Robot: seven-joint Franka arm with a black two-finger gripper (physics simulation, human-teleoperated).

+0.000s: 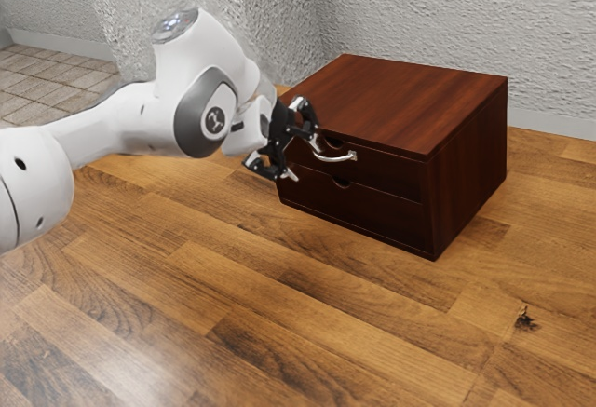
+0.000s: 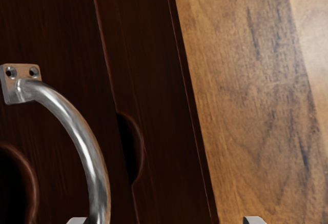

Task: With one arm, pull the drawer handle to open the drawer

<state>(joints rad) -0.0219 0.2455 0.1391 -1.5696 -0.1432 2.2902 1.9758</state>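
- Gripper (image 1: 291, 140) sits at the exterior view's left end of the silver handle (image 1: 335, 156) (image 2: 77, 131), jaws spread wide, not pinching it.
- Handle is on the top drawer (image 1: 386, 170) of the dark wooden cabinet (image 1: 410, 100).
- Drawer front looks flush with the cabinet.
- Cabinet stands on the wood table (image 1: 279, 314).

Wooden surface (image 1: 279, 314) carries cabinet (image 1: 400, 137) (dark speck (image 1: 526, 319), perhaps debris).

The white robot arm (image 1: 93, 137) is running off the exterior view's left edge, cutting away its base. The black two-finger gripper (image 1: 298, 143) is overlapping the near end of the curved silver metal handle (image 1: 337, 155). In the wrist view, that handle is passing out at the lower edge, hiding its second mount. A small dark speck (image 1: 526, 319) is lying on the brown wooden plank floor (image 1: 279, 314), too small to identify.
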